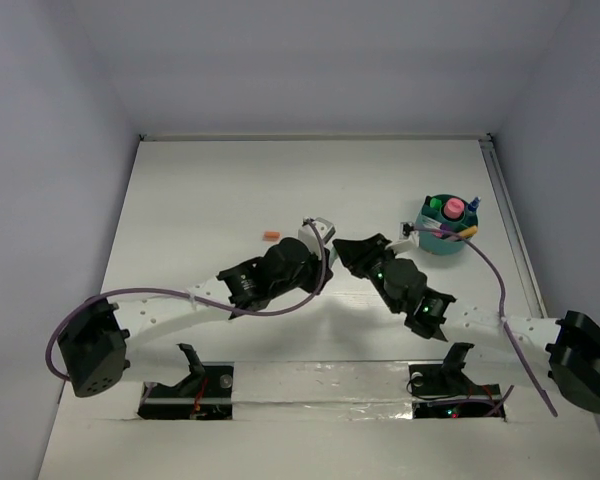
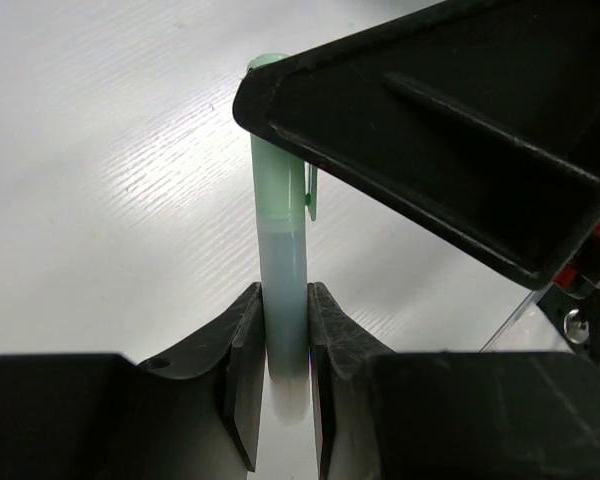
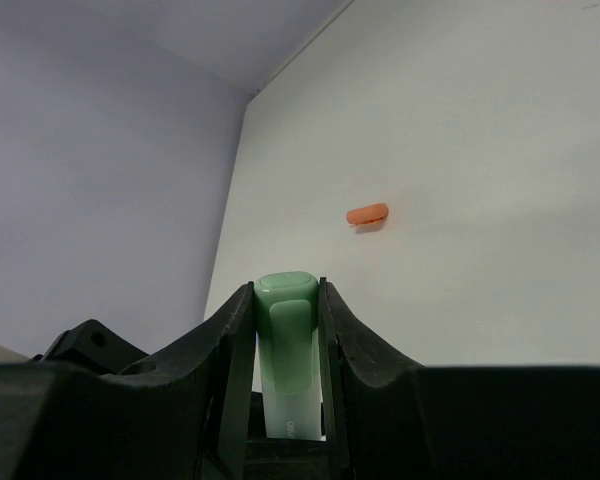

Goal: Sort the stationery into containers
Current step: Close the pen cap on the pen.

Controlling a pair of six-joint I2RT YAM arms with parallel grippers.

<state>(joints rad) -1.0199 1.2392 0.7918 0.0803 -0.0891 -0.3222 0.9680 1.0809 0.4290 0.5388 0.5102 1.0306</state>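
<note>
A pale-green marker with a green clipped cap is held between both grippers above the table. My left gripper is shut on its pale barrel end. My right gripper is shut on its green cap end. In the top view the two grippers meet at mid-table, left and right, and hide the marker. A small orange cap lies on the table left of them and also shows in the right wrist view. The round teal tub stands at the right.
The tub holds a pink-capped tube, a green item, an orange marker and a blue pen. Grey walls close off the left, back and right. The right gripper's black body looms over the marker in the left wrist view.
</note>
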